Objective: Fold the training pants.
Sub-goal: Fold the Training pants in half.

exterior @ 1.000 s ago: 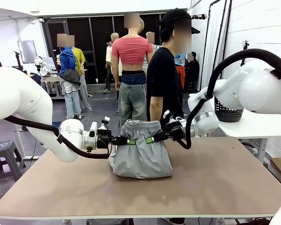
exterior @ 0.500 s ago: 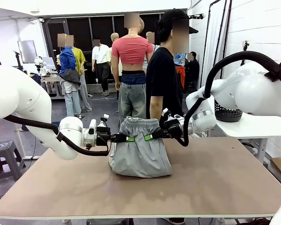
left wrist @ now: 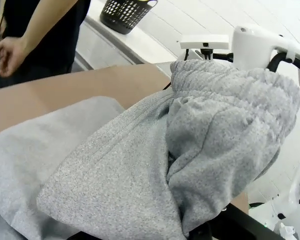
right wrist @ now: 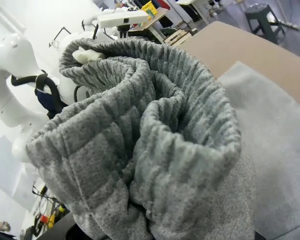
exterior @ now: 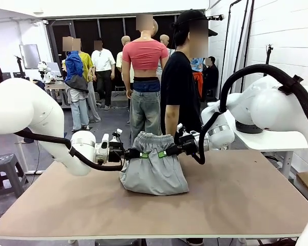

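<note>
The light grey training pants (exterior: 154,171) stand bunched at the table's middle. Their lower part rests on the board and their gathered waistband (exterior: 155,137) is held up. My left gripper (exterior: 143,155) comes in from the left and is shut on the waistband's left side. My right gripper (exterior: 163,153) is shut on its right side, a hand's width away. In the left wrist view the waistband (left wrist: 230,87) drapes over my fingers and hides them. In the right wrist view the bunched waistband (right wrist: 155,115) covers the fingers too.
A person in a black shirt (exterior: 179,87) stands at the table's far edge, a hand (left wrist: 7,52) hanging near it. A black mesh basket (left wrist: 127,12) sits on the white side table (exterior: 269,138) at the right. Bare brown table (exterior: 236,200) surrounds the pants.
Both grippers keep their hold on the waistband. The arms have shifted slightly and the waistband rose a little, then settled back. The cloth on the table has hardly moved.
</note>
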Controlling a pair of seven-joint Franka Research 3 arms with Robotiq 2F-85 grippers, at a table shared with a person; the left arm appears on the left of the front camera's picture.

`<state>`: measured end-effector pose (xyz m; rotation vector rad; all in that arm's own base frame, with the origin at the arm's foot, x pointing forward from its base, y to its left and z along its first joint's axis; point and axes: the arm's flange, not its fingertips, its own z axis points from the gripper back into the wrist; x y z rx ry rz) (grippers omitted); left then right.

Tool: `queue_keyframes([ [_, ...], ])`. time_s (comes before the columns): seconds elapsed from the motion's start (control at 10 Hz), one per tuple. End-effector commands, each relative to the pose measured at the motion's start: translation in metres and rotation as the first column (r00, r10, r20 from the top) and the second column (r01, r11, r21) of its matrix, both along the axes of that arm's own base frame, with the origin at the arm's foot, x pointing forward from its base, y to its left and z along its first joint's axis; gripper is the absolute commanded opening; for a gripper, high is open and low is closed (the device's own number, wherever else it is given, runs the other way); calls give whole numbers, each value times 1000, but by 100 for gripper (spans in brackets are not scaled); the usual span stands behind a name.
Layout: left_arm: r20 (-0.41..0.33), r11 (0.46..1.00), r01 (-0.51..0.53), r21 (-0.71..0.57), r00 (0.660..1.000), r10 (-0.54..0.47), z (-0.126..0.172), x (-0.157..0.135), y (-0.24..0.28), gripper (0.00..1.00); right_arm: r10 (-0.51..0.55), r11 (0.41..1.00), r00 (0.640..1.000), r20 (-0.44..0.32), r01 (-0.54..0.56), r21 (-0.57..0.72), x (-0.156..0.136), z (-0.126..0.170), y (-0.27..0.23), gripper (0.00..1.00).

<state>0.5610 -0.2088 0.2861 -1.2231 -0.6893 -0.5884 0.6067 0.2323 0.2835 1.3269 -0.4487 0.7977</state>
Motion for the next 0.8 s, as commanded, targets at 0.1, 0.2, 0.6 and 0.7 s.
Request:
queue_keyframes([
  [0.1,-126,998,-36,43,991,41,2,15,-2,0,-22,999,992,-127,16,-42,21,-10,9,0],
  [0.2,-171,998,-42,55,984,51,-2,18,2,0,-17,999,988,-156,10,-47,23,-14,8,0],
  [0.6,-260,994,-64,92,962,86,-19,29,13,0,-37,998,974,-223,23,-65,37,-28,-1,0],
  [0.7,-279,993,-70,92,956,93,-25,30,14,0,-57,995,968,-245,35,-94,37,-31,-4,0],
])
